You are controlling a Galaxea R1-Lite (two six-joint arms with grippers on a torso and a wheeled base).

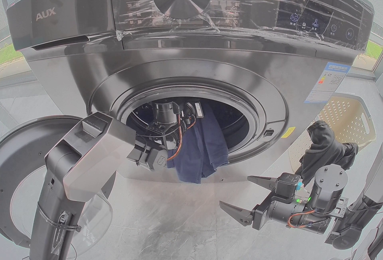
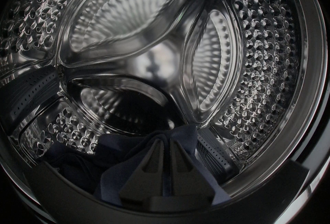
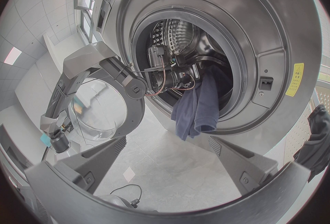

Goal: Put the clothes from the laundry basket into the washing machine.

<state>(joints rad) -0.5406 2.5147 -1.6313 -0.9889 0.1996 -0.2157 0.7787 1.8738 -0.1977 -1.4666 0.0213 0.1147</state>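
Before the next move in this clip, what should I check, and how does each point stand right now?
1. Open washing machine door: ok.
2. Grip of left hand, shut on the navy garment inside the drum: ok.
3. All of the navy garment inside: not ok, it hangs out over the opening's lower rim.
4. Free right hand, open and empty: ok.
5. Emptied laundry basket: not ok, a black garment drapes over its rim.

The right gripper is hovering with its fingers spread wide before the washing machine, whose door is standing open. The left arm is extending into the drum, where a navy garment is hanging over the rim. A black garment is draping over the laundry basket.
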